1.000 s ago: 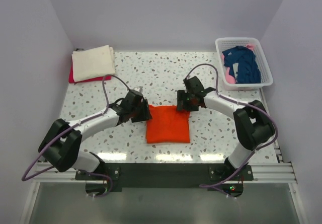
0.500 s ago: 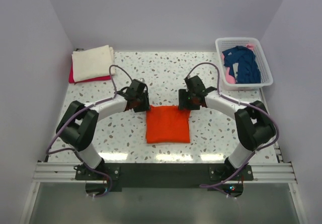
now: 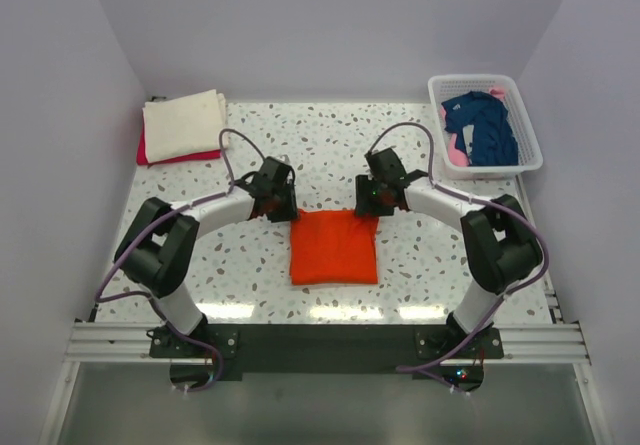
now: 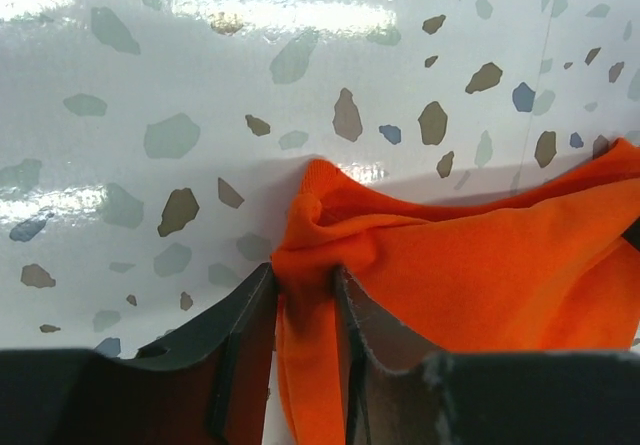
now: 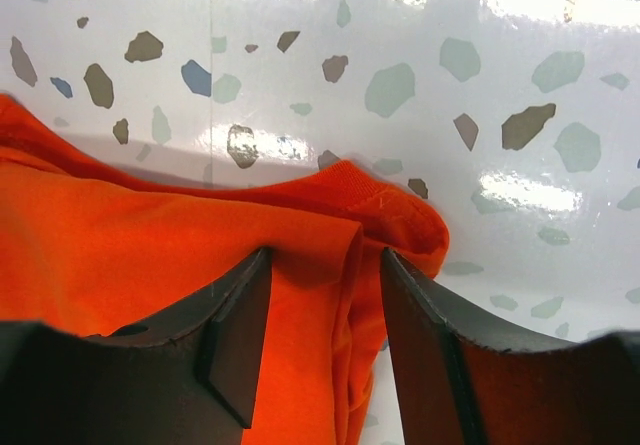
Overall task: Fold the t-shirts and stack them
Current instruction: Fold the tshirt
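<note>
The folded orange t-shirt (image 3: 335, 247) lies flat mid-surface (image 3: 330, 145), between both arms; the left hand (image 4: 303, 290) is closing on its bunched far-left corner; the right hand (image 5: 325, 265) straddles the far-right corner, jaws apart, the cloth between them not pinched.

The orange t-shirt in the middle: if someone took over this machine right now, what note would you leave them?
Left gripper: closing on the far-left corner of the orange t-shirt, not yet pinched.
Right gripper: open, jaws astride the far-right corner, not clamped.
Orange t-shirt: folded into a rectangle, flat in the middle of the table.
Done: cream t-shirt folded on top of the red t-shirt, far left.
Left to do: finish the orange one and probably stack it there. The navy t-shirt waits in the white basket, far right.
</note>
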